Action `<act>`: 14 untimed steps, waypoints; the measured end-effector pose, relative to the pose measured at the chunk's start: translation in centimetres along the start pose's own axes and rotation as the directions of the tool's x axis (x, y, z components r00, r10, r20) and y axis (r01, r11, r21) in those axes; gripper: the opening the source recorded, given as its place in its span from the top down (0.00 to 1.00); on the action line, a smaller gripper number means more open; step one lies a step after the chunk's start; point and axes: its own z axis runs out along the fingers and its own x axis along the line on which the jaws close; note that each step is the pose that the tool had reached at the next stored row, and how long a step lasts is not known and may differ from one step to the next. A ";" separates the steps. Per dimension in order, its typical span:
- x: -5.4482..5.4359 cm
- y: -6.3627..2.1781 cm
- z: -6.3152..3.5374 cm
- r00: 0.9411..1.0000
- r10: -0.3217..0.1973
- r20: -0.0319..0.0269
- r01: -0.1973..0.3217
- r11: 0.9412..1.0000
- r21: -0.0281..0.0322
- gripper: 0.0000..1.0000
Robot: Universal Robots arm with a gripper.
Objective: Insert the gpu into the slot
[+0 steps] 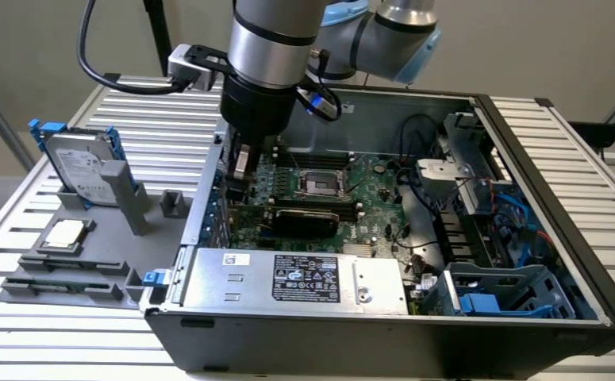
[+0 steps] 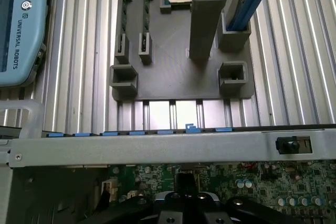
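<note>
The hand (image 1: 238,181), fingers pressed together, hangs low inside the case (image 1: 413,353) by its wall, above the motherboard (image 1: 376,178). The black gpu (image 1: 301,220) sits on it, just beside the hand.

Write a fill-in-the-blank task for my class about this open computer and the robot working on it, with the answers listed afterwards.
1. The gripper hangs over the green ___ inside the open computer case.
2. The hard drive stands in a grey holder outside the case, on the exterior view's ___.
3. The blue pendant reads UNIVERSAL ___.
4. The power-supply box with the black label is ___ in colour.
Missing words: motherboard; left; ROBOTS; silver.
</note>
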 end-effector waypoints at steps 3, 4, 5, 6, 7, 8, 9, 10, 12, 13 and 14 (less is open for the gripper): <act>0.0 0.09 0.04 1.000 0.010 0.002 -0.010 1.000 -0.001 0.89; 0.0 0.10 0.04 1.000 0.013 0.003 -0.013 1.000 -0.003 0.89; 0.0 0.11 0.05 1.000 0.017 0.003 -0.017 1.000 -0.004 0.89; 0.0 0.11 0.05 1.000 0.020 0.004 -0.020 1.000 -0.005 0.89; 0.0 0.12 0.05 1.000 0.024 0.005 -0.024 1.000 -0.006 0.89; 0.0 0.12 0.05 1.000 0.027 0.006 -0.027 1.000 -0.006 0.89; 0.0 0.12 0.05 0.999 0.031 0.006 -0.031 0.999 -0.007 0.89; 0.0 0.12 0.06 0.999 0.035 0.007 -0.035 0.999 -0.008 0.89; 0.0 0.12 0.06 0.999 0.042 0.009 -0.042 0.999 -0.010 0.89; 0.0 0.12 0.06 0.999 0.046 0.010 -0.046 0.999 -0.010 0.89; 0.0 0.12 0.06 0.999 0.049 0.010 -0.049 0.999 -0.011 0.89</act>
